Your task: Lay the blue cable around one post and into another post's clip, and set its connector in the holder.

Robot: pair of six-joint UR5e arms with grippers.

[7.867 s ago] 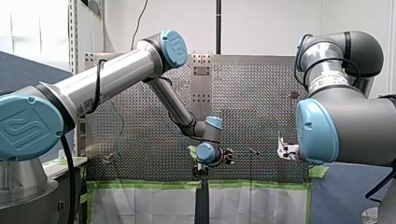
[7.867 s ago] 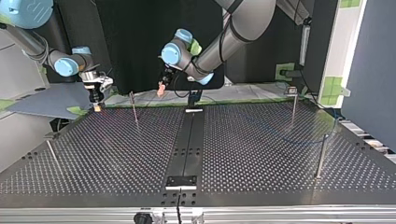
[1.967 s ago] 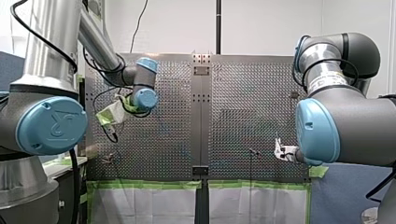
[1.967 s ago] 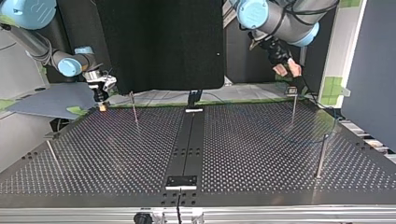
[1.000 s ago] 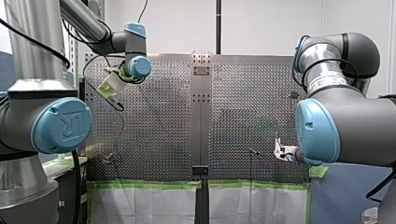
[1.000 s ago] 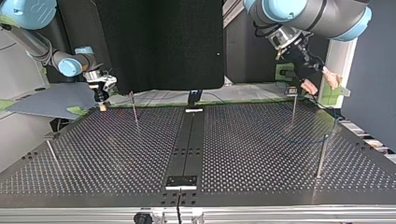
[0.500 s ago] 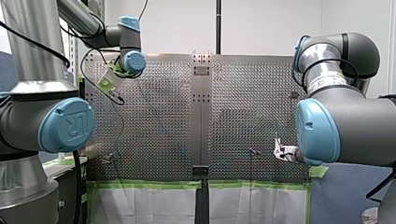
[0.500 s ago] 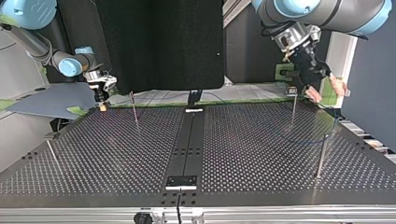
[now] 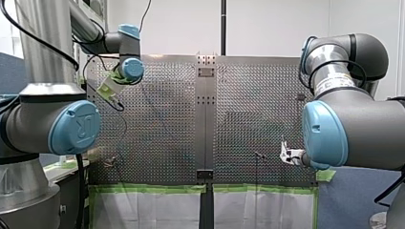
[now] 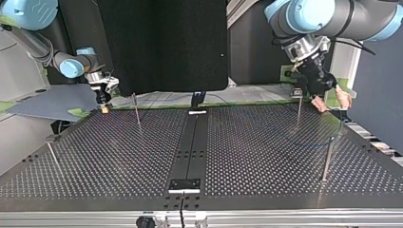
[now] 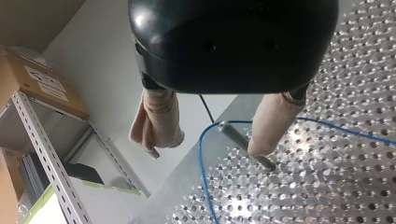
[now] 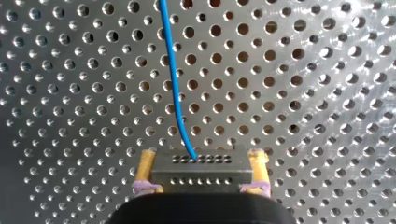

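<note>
1. Reaching for the slack looks to be the step in hand. My left arm's jaws hang released above the table [image 11: 355, 177], with their beige pads [image 11: 159, 116] well apart and nothing between them.
2. The blue cable [image 11: 201, 163] lies on the table ahead of those jaws. It bends in a loop below the gap and passes the end of a post [image 11: 245, 145] just beside one pad. I cannot tell whether the loop goes round that post.
3. From the bend, one leg runs near the table's edge and the other runs off across the holes. The cable's long axis therefore turns right under the jaws, and I judge a grasp needs the pads astride one leg, crosswise to it.
4. My right arm's jaws are clenched on the connector [image 12: 201, 169], with a yellow pad [image 12: 145, 170] at each end. The cable leaves the connector straight ahead over the table.
5. My left arm is the free one and the nearer to the loop. In the top view, my right arm stands well apart at the far side.
</note>
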